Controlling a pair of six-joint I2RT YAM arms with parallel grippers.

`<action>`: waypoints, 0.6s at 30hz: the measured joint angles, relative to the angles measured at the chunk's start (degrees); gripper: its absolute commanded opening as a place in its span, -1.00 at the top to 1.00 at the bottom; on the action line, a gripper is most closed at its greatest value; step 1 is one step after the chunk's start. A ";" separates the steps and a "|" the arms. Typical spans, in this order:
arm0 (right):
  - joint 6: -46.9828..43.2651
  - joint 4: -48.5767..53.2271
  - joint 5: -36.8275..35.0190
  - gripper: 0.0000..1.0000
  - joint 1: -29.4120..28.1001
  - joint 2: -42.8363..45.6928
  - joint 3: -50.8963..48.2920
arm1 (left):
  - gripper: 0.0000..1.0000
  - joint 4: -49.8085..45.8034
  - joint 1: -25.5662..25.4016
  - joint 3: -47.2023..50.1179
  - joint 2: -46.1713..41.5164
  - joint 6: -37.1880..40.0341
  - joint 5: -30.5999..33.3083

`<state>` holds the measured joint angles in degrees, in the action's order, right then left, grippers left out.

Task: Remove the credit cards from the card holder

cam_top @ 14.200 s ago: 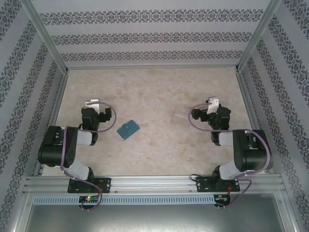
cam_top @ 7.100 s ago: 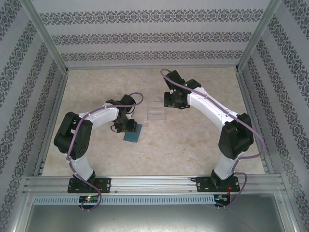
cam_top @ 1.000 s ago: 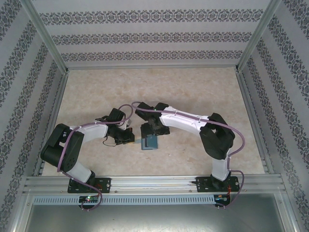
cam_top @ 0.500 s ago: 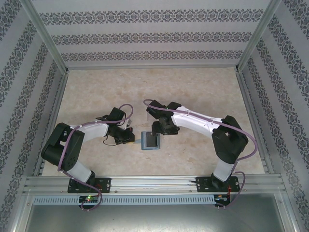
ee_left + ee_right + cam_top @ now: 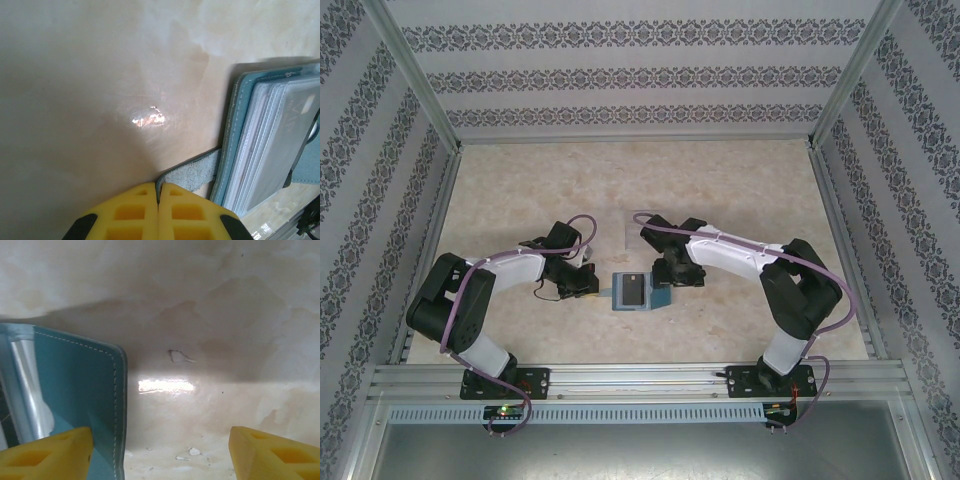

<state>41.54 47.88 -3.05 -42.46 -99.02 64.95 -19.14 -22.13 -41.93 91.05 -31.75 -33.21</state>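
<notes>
The card holder (image 5: 638, 291) lies open on the table (image 5: 720, 190), its side tab (image 5: 194, 174) clamped in the left gripper's (image 5: 158, 194) shut jaws. The right gripper (image 5: 160, 450) hangs over the teal flap (image 5: 75, 385), jaws apart — the credit cards (image 5: 280, 145) should be taken by an exposed edge and drawn flat — away from the tab.

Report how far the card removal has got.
Done: the card holder lies opened flat. In hand: left pincer pinches its side tab; right pincer hangs open at its teal flap. Left: the credit cards sit inside it, none out.
</notes>
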 measured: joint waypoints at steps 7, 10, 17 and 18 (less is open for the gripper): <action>-0.02 -1.75 -1.16 -0.44 0.66 -0.02 -3.54 | 0.94 -0.94 -0.04 -0.66 0.37 0.02 0.20; -0.02 -2.25 -1.51 -0.45 0.74 -0.04 -4.44 | 0.93 -1.05 -0.02 -0.74 0.52 0.02 -0.09; -0.02 -3.39 -1.84 -0.44 0.72 -0.50 -5.62 | 0.88 -1.33 -0.31 -0.85 0.59 0.26 -0.20; 0.00 -3.39 -1.86 -0.45 0.72 -0.46 -5.66 | 0.83 -1.38 -0.37 -0.85 0.57 0.31 -0.09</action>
<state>41.54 44.49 -4.91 -41.74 -99.48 59.29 -20.51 -22.50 -42.78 91.61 -31.44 -33.30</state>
